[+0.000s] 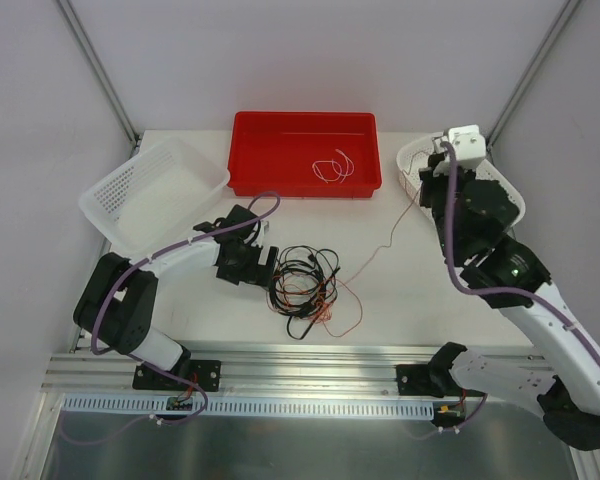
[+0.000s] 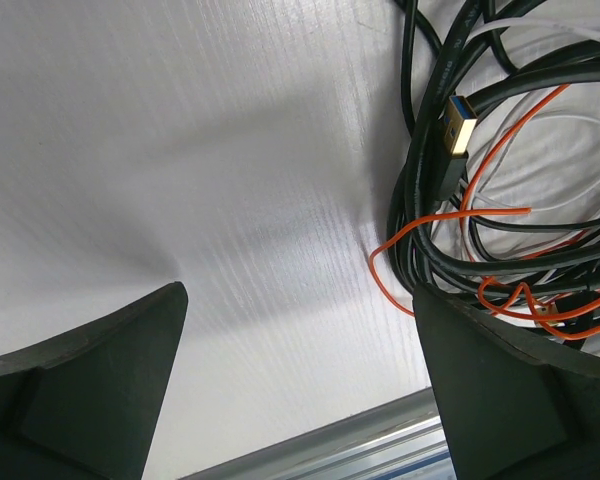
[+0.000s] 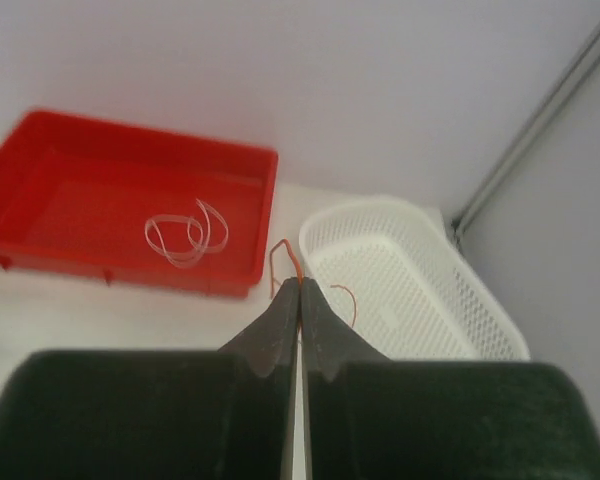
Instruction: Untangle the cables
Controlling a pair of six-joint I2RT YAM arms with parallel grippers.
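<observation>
A tangle of thin black, red-orange and white cables [image 1: 305, 285] lies on the white table in front of the arms. My left gripper [image 1: 258, 272] sits low just left of it, open and empty; in the left wrist view [image 2: 300, 292] the cables [image 2: 500, 180] and a gold USB plug [image 2: 460, 125] lie by the right finger [image 2: 510, 390]. My right gripper [image 1: 430, 172] is raised at the back right, shut on a red-orange wire [image 1: 380, 245] that trails down to the tangle. The right wrist view shows the wire end [image 3: 295, 262] sticking out of the closed fingertips [image 3: 300, 290].
A red tray [image 1: 305, 125] at the back holds one loose white cable [image 1: 332, 167]; both also show in the right wrist view, tray [image 3: 130, 140] and cable [image 3: 185, 235]. White mesh baskets stand at the back left [image 1: 150, 190] and back right [image 1: 410, 160]. The metal table edge [image 2: 310, 445] runs near my left fingers.
</observation>
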